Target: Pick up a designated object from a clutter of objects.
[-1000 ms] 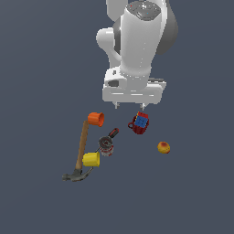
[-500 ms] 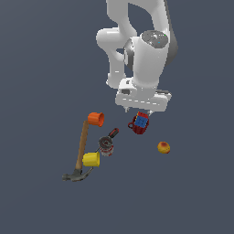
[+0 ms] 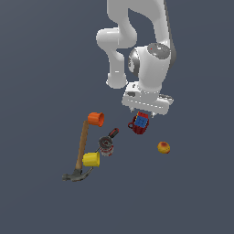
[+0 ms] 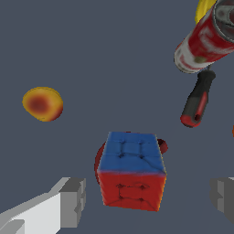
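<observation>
The designated object, a small cube [image 3: 141, 122] with a blue gridded face, rests on a dark red mug [image 3: 135, 127] in the clutter of objects. In the wrist view the cube [image 4: 131, 155] shows a blue top and a red side, with the mug's rim [image 4: 97, 163] peeking out beside it. My gripper [image 3: 144, 114] hangs just above the cube, open. One grey finger [image 4: 73, 201] stands on one side of the cube and the other finger [image 4: 224, 194] stands well apart on the other side. My gripper [image 4: 148, 199] touches nothing.
An orange cup [image 3: 96, 119], a wooden-handled hammer [image 3: 82, 146], a yellow cup [image 3: 91, 159] and a red-grey tool [image 3: 109, 142] lie toward the exterior view's left of the mug. An orange-red fruit [image 3: 164, 147] sits toward the right. The tool [image 4: 205, 41] and fruit [image 4: 42, 103] also show in the wrist view.
The arm has swung toward the exterior view's right and come down, bringing the open gripper from beside the mug to just above the cube. The objects have not moved.
</observation>
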`<state>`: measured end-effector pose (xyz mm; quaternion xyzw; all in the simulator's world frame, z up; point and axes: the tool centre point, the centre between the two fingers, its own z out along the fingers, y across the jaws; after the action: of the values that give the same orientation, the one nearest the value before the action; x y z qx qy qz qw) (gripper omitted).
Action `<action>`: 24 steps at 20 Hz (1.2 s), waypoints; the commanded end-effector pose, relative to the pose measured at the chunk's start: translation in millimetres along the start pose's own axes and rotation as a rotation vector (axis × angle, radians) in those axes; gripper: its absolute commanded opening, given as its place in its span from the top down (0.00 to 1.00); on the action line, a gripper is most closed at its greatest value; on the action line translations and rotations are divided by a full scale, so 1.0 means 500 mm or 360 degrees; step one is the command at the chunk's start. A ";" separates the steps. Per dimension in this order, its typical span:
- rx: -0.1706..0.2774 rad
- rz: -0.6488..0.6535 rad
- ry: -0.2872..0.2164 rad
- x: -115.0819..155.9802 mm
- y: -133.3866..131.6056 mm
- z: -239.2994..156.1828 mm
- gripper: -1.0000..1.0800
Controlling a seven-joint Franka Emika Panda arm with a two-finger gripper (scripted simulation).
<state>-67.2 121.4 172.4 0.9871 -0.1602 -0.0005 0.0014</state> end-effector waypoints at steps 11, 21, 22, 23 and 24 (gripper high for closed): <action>0.0004 0.0048 0.0000 -0.019 -0.008 0.024 0.04; 0.0005 0.0051 0.0000 -0.022 -0.009 0.100 0.04; 0.0006 0.0052 0.0000 -0.022 -0.008 0.106 0.04; 0.0006 0.0052 0.0000 -0.022 -0.009 0.112 0.04; 0.0006 0.0052 0.0000 -0.022 -0.009 0.116 0.04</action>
<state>-76.6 128.7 118.6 0.9844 -0.1761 -0.0007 -0.0001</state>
